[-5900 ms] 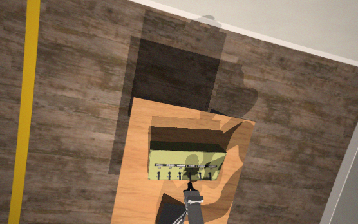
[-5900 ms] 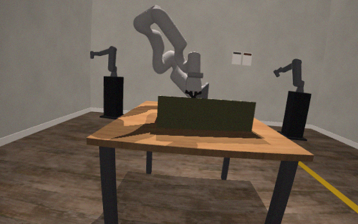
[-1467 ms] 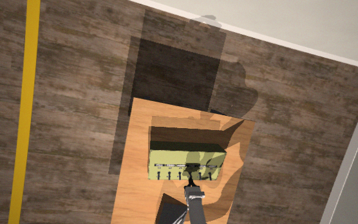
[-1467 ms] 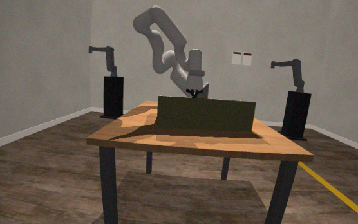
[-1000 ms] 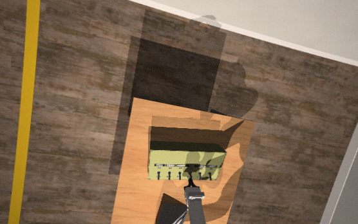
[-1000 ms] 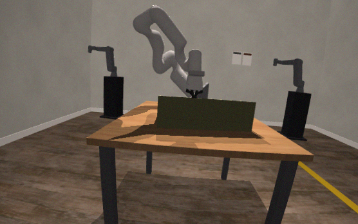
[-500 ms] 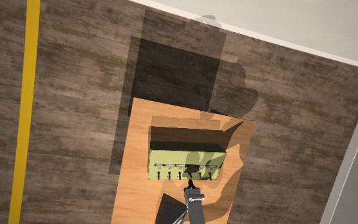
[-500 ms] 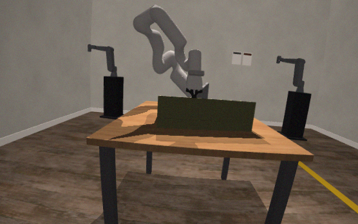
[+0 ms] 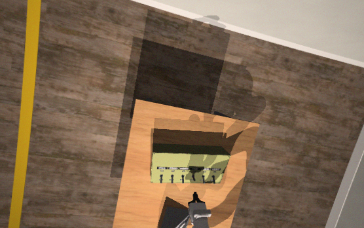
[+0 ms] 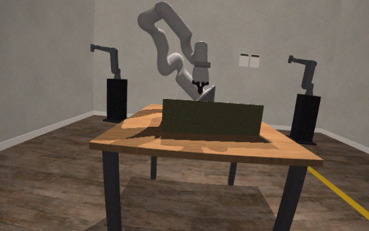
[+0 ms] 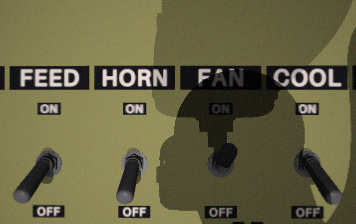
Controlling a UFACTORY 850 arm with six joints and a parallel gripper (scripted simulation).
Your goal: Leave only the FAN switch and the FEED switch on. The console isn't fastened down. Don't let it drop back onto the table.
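Note:
The olive console stands on the wooden table; its dark back faces the exterior view. The wrist view shows four labelled toggles. The FEED lever, the HORN lever and the COOL lever all hang toward OFF. The FAN lever lies in shadow, looks short, and points nearly straight out, slightly toward ON. My gripper is shut on nothing and hovers just in front of the panel, in line with the FAN switch. It also shows above the console's far side. Its fingertips just show at the bottom edge of the wrist view.
Further switches continue past both edges of the wrist view. Two black pedestals with camera arms stand behind the table. A yellow line runs along the floor.

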